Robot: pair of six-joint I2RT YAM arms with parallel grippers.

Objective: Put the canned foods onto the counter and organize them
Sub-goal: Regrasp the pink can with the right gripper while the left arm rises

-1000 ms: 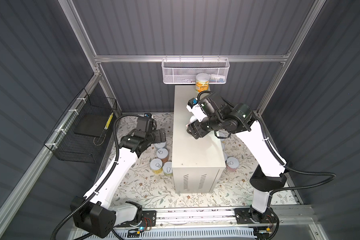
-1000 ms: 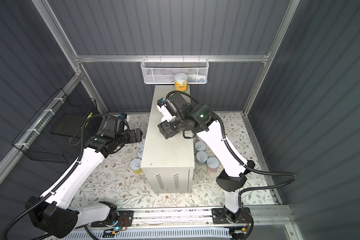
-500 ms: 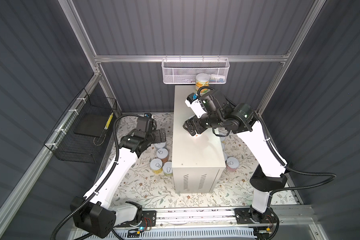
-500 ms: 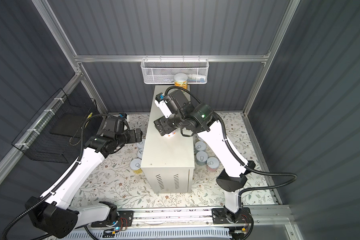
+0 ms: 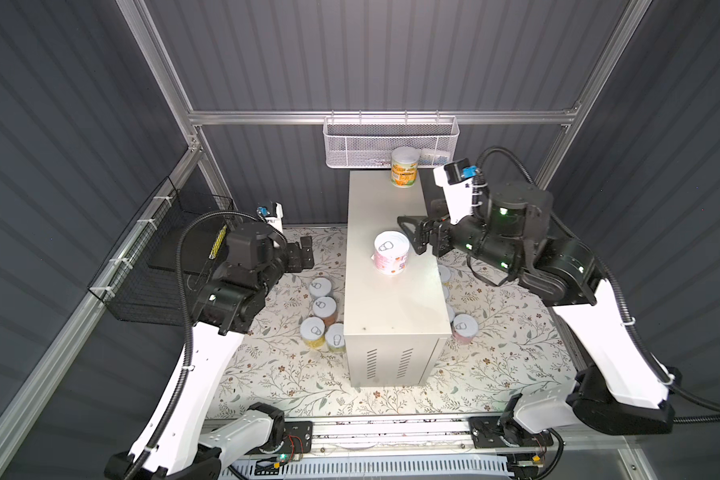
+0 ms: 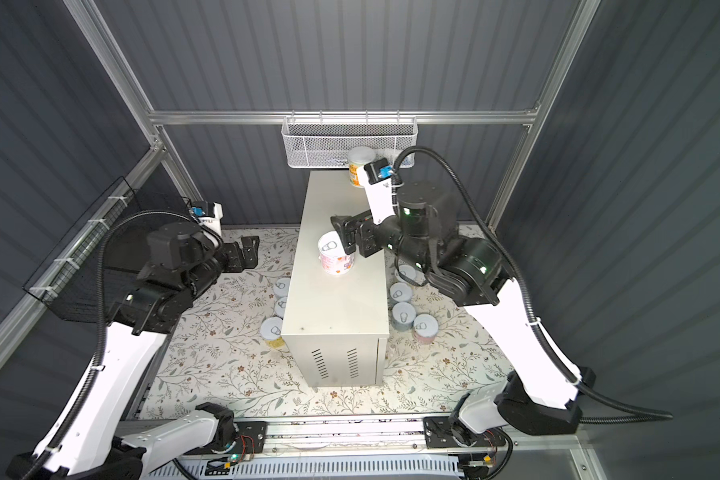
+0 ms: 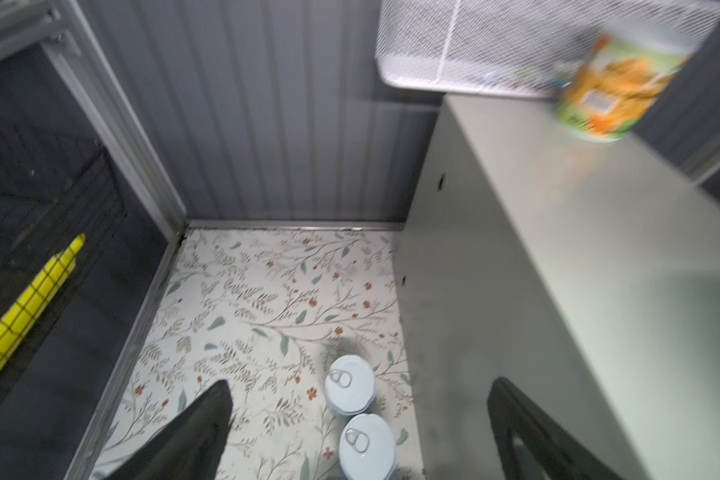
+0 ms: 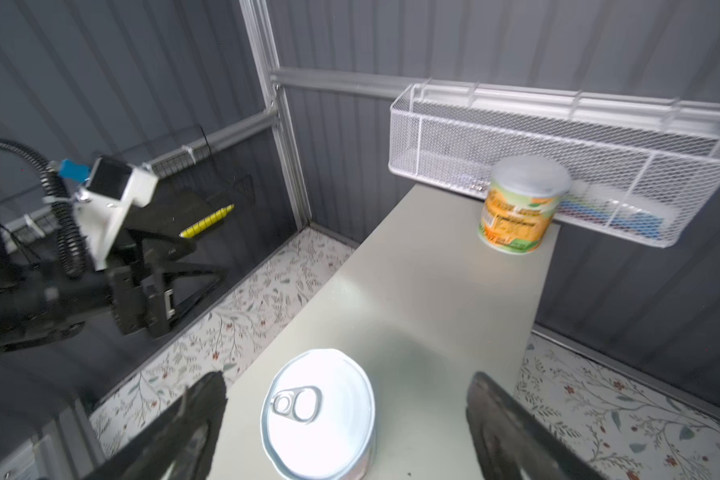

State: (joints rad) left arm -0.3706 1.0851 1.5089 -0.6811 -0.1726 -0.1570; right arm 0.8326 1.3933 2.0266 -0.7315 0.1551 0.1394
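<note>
Two cans on counter; rest on mat, both sides.

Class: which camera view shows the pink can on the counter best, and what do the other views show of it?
A top view: the pink can stands whole on the counter, lid and label clear. The right wrist view shows it close, mostly lid. The left wrist view misses it.

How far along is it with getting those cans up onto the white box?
Early days. Done: an orange can and a pink can stand on the counter. In hand: nothing; the right gripper sits open by the pink can, not gripping it, and the left gripper hangs open over the floral floor. Left: about eight cans down there, the left group and the right group.
</note>
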